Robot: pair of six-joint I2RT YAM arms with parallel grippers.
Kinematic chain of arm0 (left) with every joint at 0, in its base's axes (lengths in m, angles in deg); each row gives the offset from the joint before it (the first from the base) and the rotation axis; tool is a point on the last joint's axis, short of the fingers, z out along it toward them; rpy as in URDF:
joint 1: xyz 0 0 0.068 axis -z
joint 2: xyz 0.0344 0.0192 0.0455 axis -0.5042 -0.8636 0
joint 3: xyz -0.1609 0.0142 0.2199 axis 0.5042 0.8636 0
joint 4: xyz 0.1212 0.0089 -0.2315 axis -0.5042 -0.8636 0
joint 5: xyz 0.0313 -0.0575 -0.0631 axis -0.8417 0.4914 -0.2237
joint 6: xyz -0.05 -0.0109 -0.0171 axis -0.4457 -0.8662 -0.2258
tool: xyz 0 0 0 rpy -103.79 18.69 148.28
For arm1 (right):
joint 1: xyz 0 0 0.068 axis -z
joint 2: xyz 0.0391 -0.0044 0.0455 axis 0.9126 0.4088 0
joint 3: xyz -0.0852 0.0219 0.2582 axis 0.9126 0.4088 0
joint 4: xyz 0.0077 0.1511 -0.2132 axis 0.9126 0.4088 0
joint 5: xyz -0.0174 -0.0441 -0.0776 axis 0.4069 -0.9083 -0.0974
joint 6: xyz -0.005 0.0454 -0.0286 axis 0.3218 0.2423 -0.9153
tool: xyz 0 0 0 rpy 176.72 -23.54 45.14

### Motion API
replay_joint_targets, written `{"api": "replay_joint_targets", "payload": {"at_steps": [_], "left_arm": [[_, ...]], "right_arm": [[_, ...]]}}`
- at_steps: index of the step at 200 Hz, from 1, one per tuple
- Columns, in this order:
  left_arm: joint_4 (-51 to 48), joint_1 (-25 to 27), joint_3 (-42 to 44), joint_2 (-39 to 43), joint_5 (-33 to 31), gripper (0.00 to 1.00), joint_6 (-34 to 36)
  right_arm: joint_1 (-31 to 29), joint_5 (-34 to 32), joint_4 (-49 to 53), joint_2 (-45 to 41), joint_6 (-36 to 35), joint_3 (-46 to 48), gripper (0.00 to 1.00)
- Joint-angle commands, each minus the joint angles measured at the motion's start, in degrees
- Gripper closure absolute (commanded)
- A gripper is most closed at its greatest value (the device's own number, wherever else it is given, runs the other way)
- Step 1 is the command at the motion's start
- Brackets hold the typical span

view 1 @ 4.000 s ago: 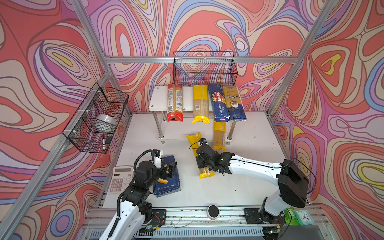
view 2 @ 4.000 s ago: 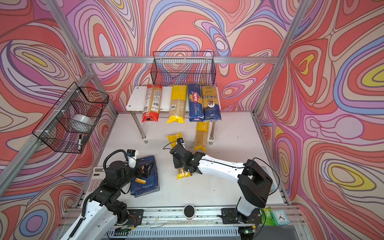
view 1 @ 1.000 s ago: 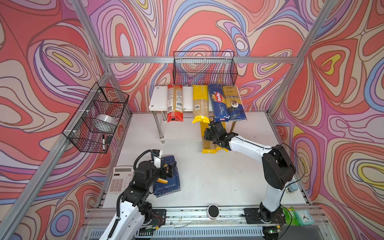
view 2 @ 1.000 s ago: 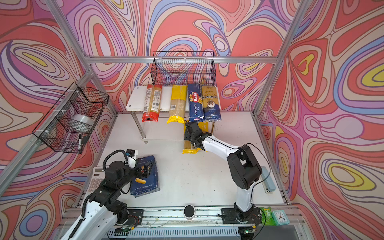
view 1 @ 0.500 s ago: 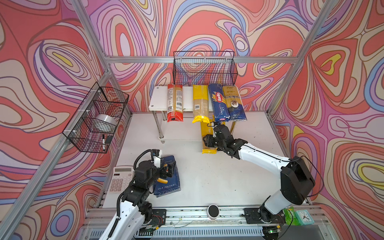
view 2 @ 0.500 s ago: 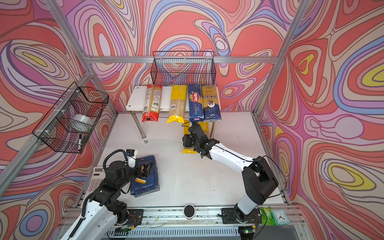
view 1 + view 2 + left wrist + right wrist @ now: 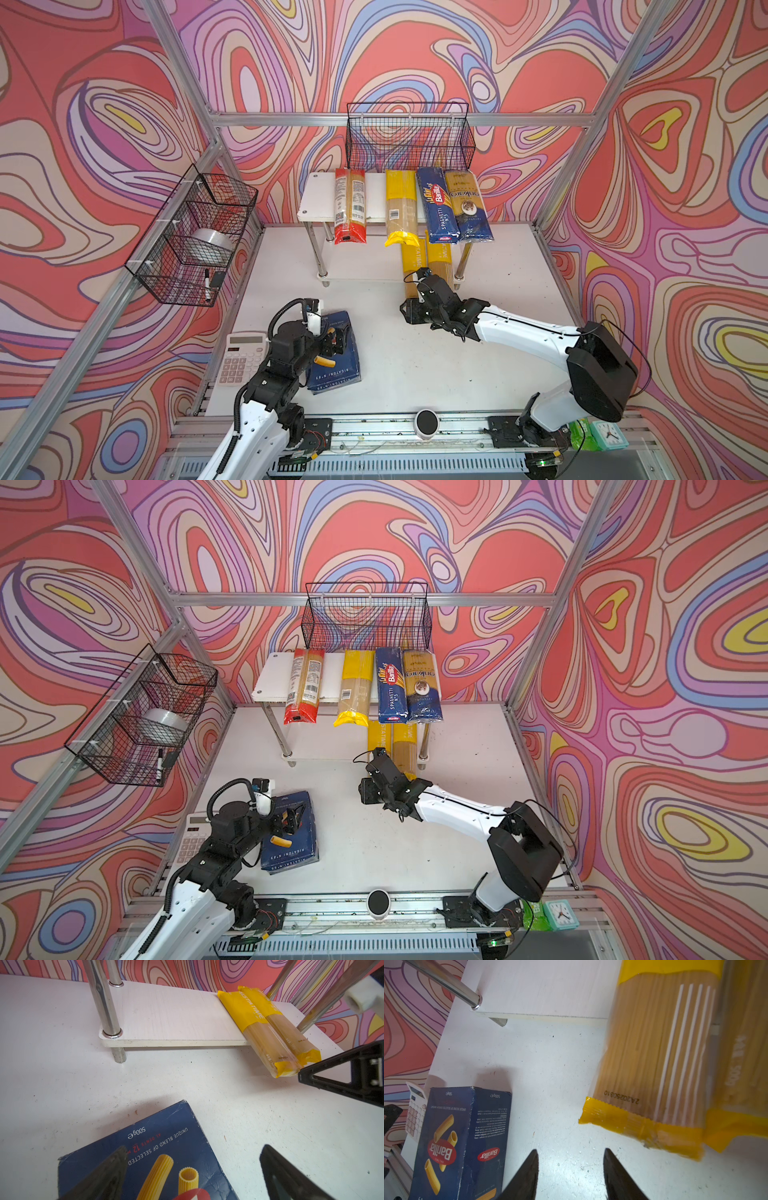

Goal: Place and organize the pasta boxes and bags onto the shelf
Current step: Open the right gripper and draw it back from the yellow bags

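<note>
The shelf [image 7: 316, 199] holds on its upper board a red bag [image 7: 350, 205], a yellow bag [image 7: 401, 208], the long Barilla spaghetti box [image 7: 436, 208] and a gold-and-navy bag [image 7: 467, 205]. Two yellow bags [image 7: 413, 262] [image 7: 654, 1053] lie side by side on the lower board, their ends hanging over its front edge. My right gripper [image 7: 407, 311] [image 7: 571, 1150] hovers open and empty just in front of them. The wide rigatoni box [image 7: 336, 365] [image 7: 145, 1167] lies flat on the table. Over its far end my left gripper [image 7: 338, 336] [image 7: 193, 1147] stands open.
A white calculator [image 7: 243, 359] lies left of the rigatoni box. One black wire basket [image 7: 409, 137] hangs on the back wall above the shelf. Another wire basket [image 7: 193, 232] on the left wall holds a tape roll and a marker. A small clock [image 7: 606, 434] sits at front right.
My right gripper has let go of a yellow bag on the lower board and drawn back toward the front of the table. The left arm has not moved.
</note>
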Motion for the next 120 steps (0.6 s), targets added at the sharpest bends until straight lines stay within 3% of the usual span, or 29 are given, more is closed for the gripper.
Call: {"api": "replay_joint_targets", "payload": {"at_steps": [1,120], "left_arm": [[0.4,0.1,0.0,0.2,-1.0,0.00,0.8],[-1.7,0.1,-0.5,0.5,-4.7,0.00,0.3]], "right_arm": [[-0.3,-0.4,-1.2,0.0,0.6,1.3,0.48],[0.9,0.1,-6.8,7.1,0.0,-0.3,0.48]]}}
